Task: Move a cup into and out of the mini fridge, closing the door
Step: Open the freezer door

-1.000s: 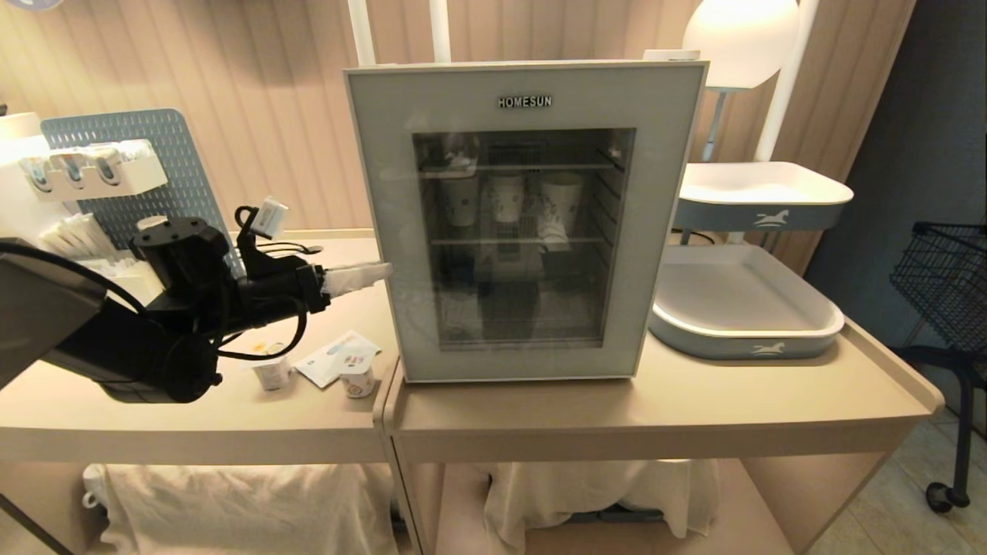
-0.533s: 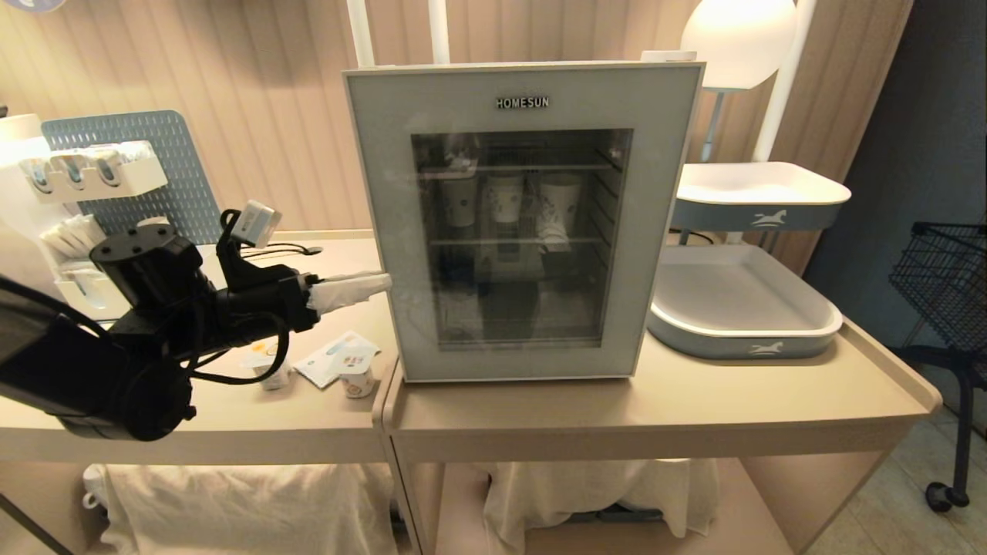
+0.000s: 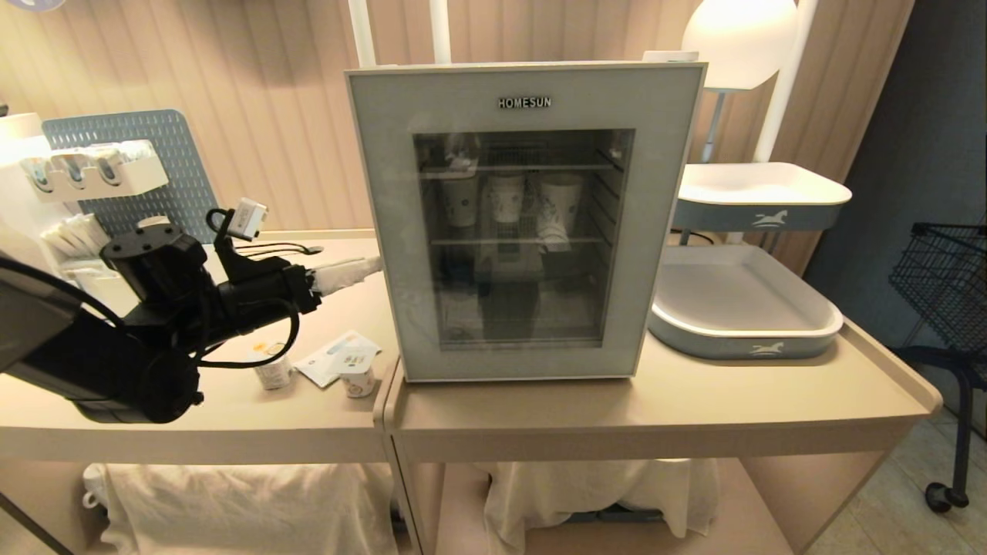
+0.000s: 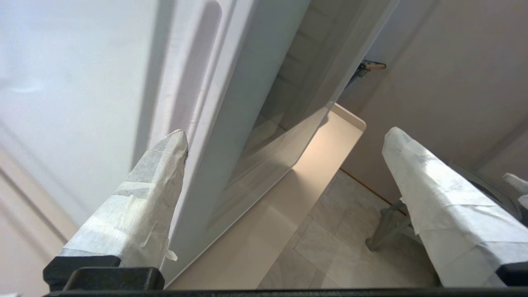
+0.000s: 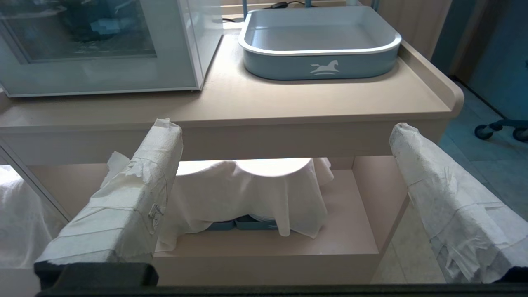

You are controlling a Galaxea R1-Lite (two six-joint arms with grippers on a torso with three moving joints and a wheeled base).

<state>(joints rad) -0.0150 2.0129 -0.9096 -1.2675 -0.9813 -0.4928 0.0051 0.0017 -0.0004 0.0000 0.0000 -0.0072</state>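
Observation:
The white mini fridge [image 3: 524, 92] with HOMESUN lettering stands mid-table, its glass door shut. Behind the glass, three paper cups [image 3: 506, 197] stand on the middle wire shelf. My left gripper [image 3: 362, 271] reaches in level from the left and stands open just beside the fridge's left side, holding nothing. In the left wrist view the left gripper [image 4: 284, 136] straddles the door's front edge. One taped finger [image 4: 148, 198] lies close along the fridge side [image 4: 82, 103]; the other hangs over the floor. My right gripper [image 5: 284, 128] is open and empty, low before the table's front edge.
Two small pots [image 3: 357, 381] and a packet [image 3: 331, 356] lie on the left table under my left arm. A blue pegboard [image 3: 146, 169] stands behind. A blue-grey tray [image 3: 744, 308] sits right of the fridge; a wire basket [image 3: 944, 277] is far right. White cloth [image 5: 243, 194] covers the lower shelf.
My left arm has drawn back a little to the left, its fingertips now slightly farther from the fridge's side. The fridge door has stayed shut.

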